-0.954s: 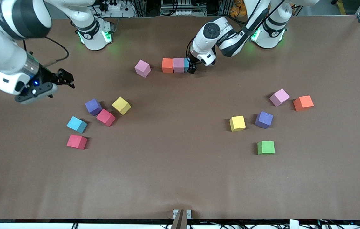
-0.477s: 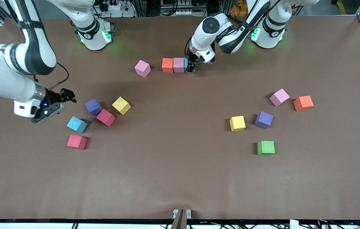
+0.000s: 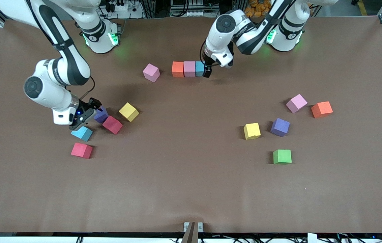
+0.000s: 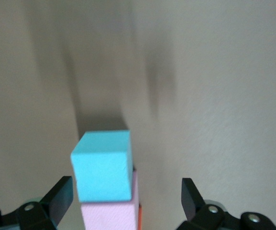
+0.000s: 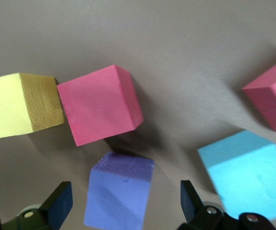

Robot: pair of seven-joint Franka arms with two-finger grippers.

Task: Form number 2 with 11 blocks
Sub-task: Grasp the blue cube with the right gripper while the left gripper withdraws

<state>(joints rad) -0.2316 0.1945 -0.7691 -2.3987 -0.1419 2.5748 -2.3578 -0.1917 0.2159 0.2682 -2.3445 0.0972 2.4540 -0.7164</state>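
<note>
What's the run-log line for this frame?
stage: top row of three blocks laid | left gripper: open, beside light blue block | right gripper: open, over purple block | held: nothing

The front view looks down from high across the table (image 3: 191,189), facing both robot bases along the upper edge of the frame, and takes in the whole brown surface.

The left wrist view looks steeply down from close range between its own fingers (image 4: 61,196), which frame the lower corners. Its light blue cube (image 4: 102,165) fills the lower centre; this is the light blue cube (image 3: 199,68) at the upper centre of the front view.

The right wrist view is equally close. Its purple cube (image 5: 119,195), red cube (image 5: 99,103) and yellow cube (image 5: 23,105) match the cluster at the front view's middle left: purple cube (image 3: 102,115), red cube (image 3: 112,125), yellow cube (image 3: 128,111).
</note>
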